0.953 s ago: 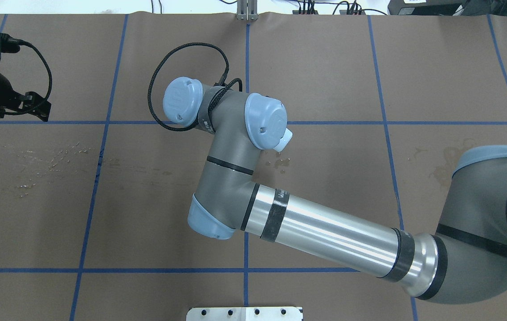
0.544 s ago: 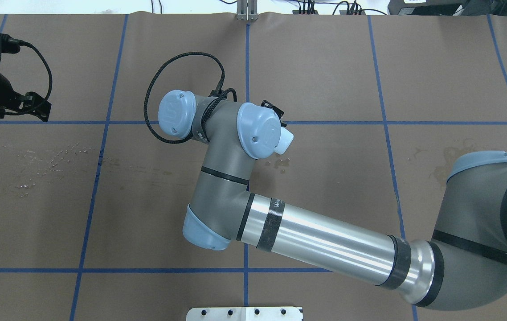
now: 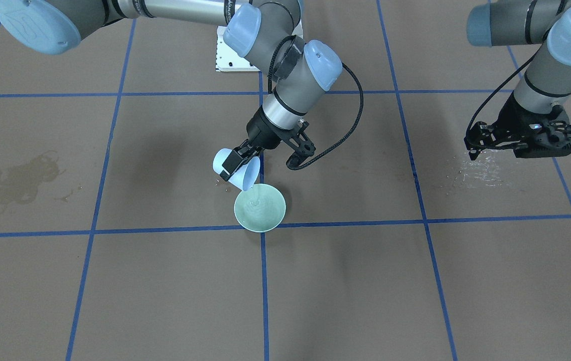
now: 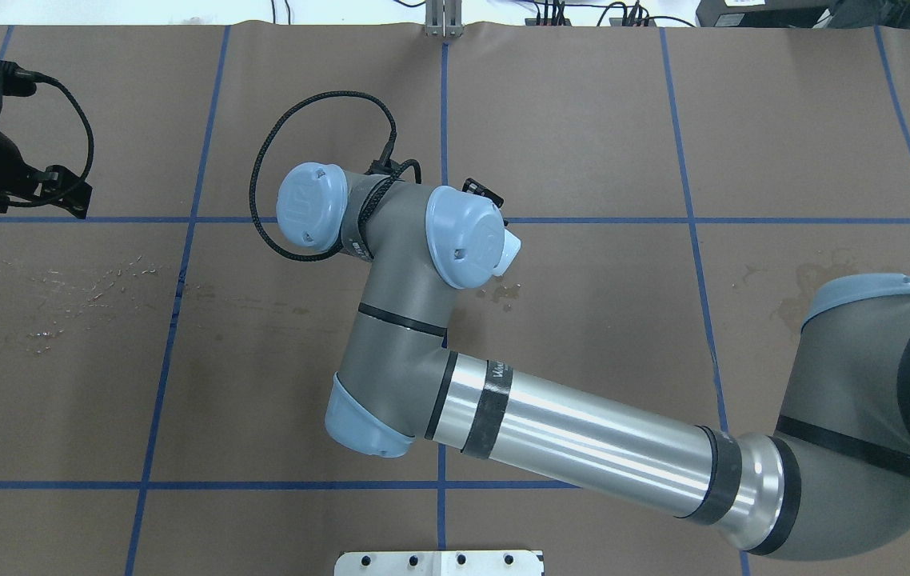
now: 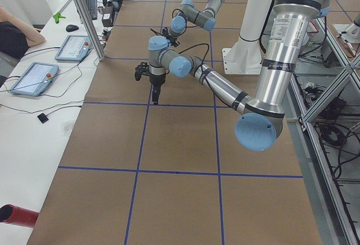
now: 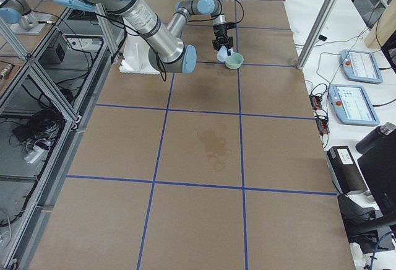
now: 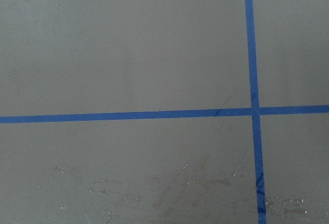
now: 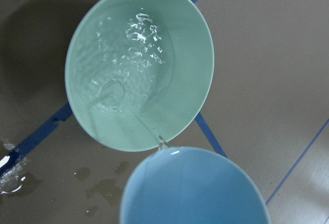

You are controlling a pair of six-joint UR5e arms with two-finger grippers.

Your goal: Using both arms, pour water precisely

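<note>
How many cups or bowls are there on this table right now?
2. A pale blue cup, tilted in the right arm's jaws, and a green bowl standing on the table under the cup's lip. Others could be hidden under that arm.

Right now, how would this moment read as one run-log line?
phase: pouring | right hand: grips tilted blue cup | water: thin stream into green bowl | left hand: apart, holding nothing | spill: droplets beside bowl

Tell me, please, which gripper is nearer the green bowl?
Right. The right gripper tilts the blue cup above the rim of the green bowl; the left gripper hangs far off, over spilled droplets.
</note>
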